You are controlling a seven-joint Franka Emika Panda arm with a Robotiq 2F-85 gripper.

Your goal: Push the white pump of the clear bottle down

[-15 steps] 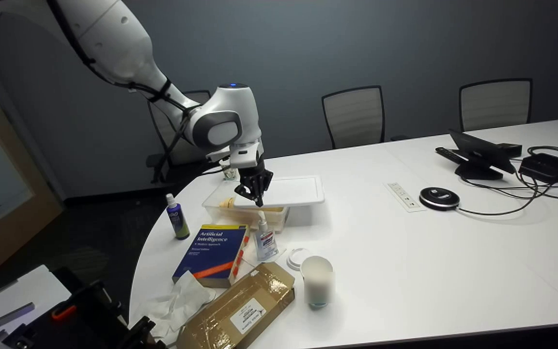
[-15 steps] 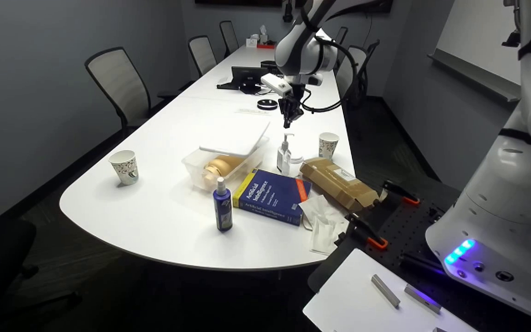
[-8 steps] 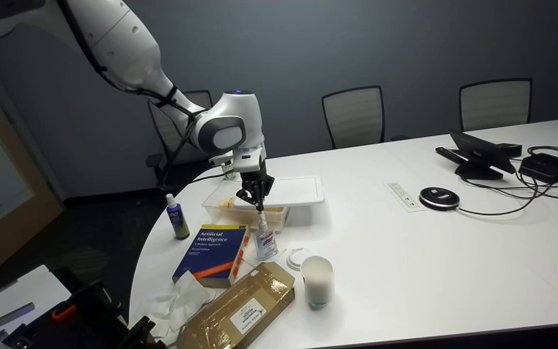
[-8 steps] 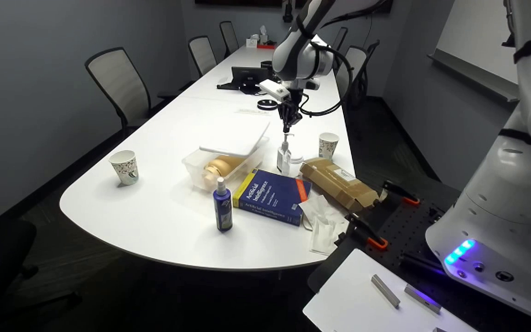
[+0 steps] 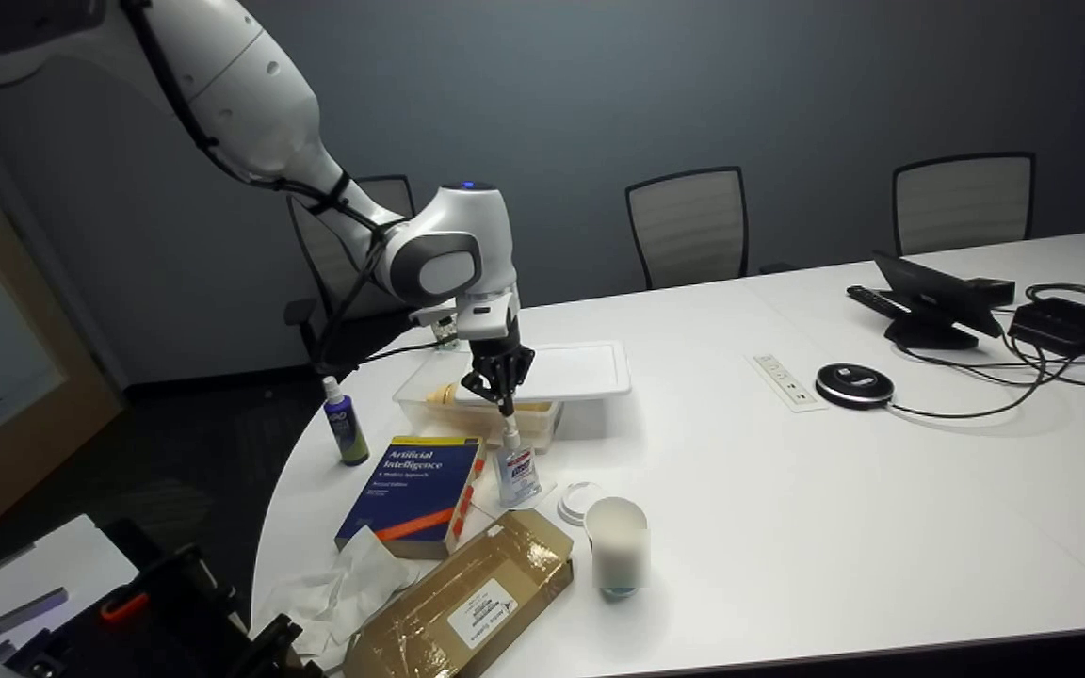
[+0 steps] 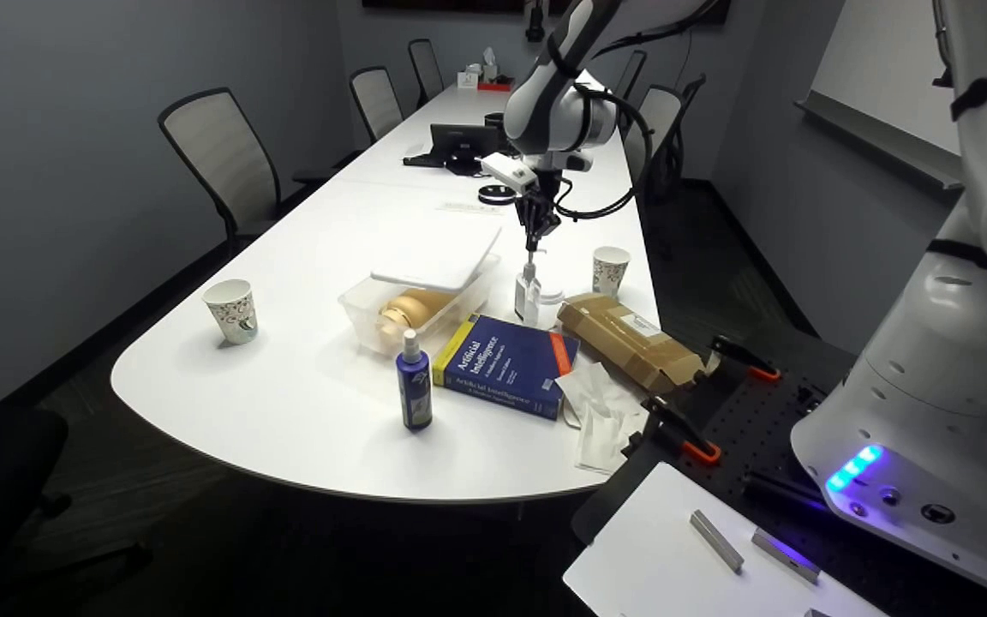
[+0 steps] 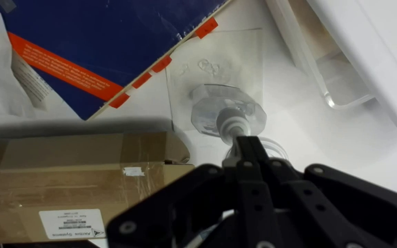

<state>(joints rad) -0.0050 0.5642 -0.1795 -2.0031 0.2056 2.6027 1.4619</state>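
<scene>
You have the tool (image 7: pixel 249 140) pointing down with its two fingers together; in both exterior views their tips sit right at the top of the white pump (image 5: pixel 510 430), apparently touching it; you cannot tell how far the pump is pressed, as the fingers cover part of it in the wrist view. The pump tops the clear bottle (image 5: pixel 518 478), which stands upright on the table (image 5: pixel 834 527); you see a thin pale sheet (image 7: pixel 217 55) by its base; the blue book (image 5: pixel 411 494) lies near it on one side; a round white lid (image 5: pixel 581 503) lies just beside it, near an upright paper cup (image 6: pixel 610 271); the cardboard box (image 5: pixel 467 603) lies near too. In an exterior view you also find the plastic tub (image 6: pixel 362 319), its white cover (image 6: pixel 438 267) slanting across it; the purple spray bottle (image 6: pixel 415 392) stands beyond the book; a crumpled tissue (image 6: pixel 601 413) lies near book and box.
</scene>
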